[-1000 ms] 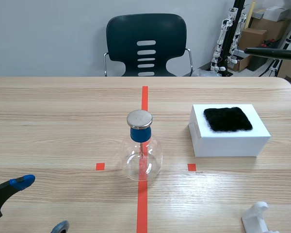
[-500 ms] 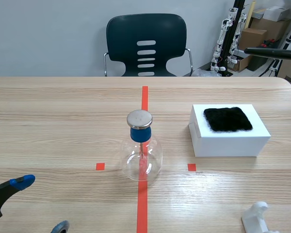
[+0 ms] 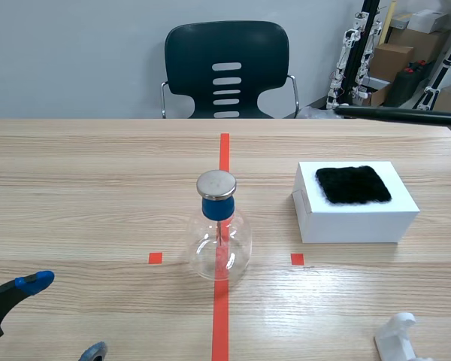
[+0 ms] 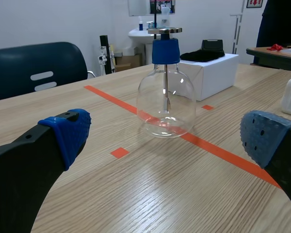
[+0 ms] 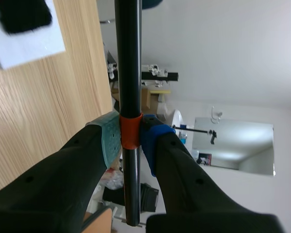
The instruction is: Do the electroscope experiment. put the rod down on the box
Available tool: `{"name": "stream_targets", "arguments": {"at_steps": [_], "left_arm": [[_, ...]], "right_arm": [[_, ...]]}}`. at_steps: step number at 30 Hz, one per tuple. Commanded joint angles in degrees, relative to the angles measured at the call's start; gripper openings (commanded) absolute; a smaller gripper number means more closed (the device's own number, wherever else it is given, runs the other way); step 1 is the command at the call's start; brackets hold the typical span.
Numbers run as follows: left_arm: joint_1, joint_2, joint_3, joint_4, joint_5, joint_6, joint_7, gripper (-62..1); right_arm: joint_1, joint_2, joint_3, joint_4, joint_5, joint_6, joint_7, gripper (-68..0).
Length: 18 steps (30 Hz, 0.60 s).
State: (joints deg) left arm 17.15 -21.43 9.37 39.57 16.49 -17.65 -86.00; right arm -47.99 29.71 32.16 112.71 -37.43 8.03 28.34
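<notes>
Pale wood-grain worktop (image 3: 98, 173) runs away from the robot, crossed down its middle by an orange-red tape line with small tape squares to either side. Nearest, at the near left corner, the left tool (image 3: 64, 317) sits low over the wood, released, its two fingers spread wide with nothing between them; one blue dotted pad (image 4: 70, 128) shows clearly in the left wrist view. At the near right edge a small white moulded plastic piece (image 3: 397, 335) stands on the worktop. Farther in, on the tape line, stands a clear round-bellied glass flask (image 3: 219, 244), upright, closed by a blue stopper (image 3: 218, 208) and topped by a flat silver metal disc (image 3: 216, 183), with a thin rod hanging inside. To its right, well apart, lies a white rectangular box (image 3: 357, 218) with a black furry square cloth (image 3: 353, 184) lying flat on its top. Beyond the box, a long black rod (image 3: 402, 115) comes in from the right, lying nearly level in the air and clear of the box and the cloth. The right wrist view shows the right tool (image 5: 131, 138) clenched on this rod at an orange band, one pad pressed against each side. Past the worktop's far edge stands a dark plastic chair (image 3: 225, 68) with slots in its back, against a plain pale wall, and at the far right brown cardboard boxes (image 3: 391, 56) are stacked.
</notes>
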Motion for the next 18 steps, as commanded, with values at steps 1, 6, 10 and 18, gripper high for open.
{"name": "stream_targets", "arguments": {"at_steps": [1,6,10,18], "left_arm": [[-0.17,-0.37,-0.26,0.76,-0.35,-0.04,-1.05,1.4],[-0.17,-0.37,-0.26,0.76,-0.35,-0.04,-1.03,1.4],[-0.17,-0.37,-0.26,0.76,-0.35,-0.04,-1.03,1.4],[-0.17,-0.37,-0.26,0.76,-0.35,-0.04,-1.05,1.4]], "right_arm": [[-0.90,0.76,-1.44,2.64,0.50,0.11,-1.55,-66.3],[-3.72,2.16,-8.57,7.23,-2.12,4.52,-7.13,-66.3],[-5.25,4.59,-14.97,9.25,-2.21,7.72,-12.83,-66.3],[-5.16,8.85,-25.66,9.35,0.74,14.80,-25.27,-66.3]]}}
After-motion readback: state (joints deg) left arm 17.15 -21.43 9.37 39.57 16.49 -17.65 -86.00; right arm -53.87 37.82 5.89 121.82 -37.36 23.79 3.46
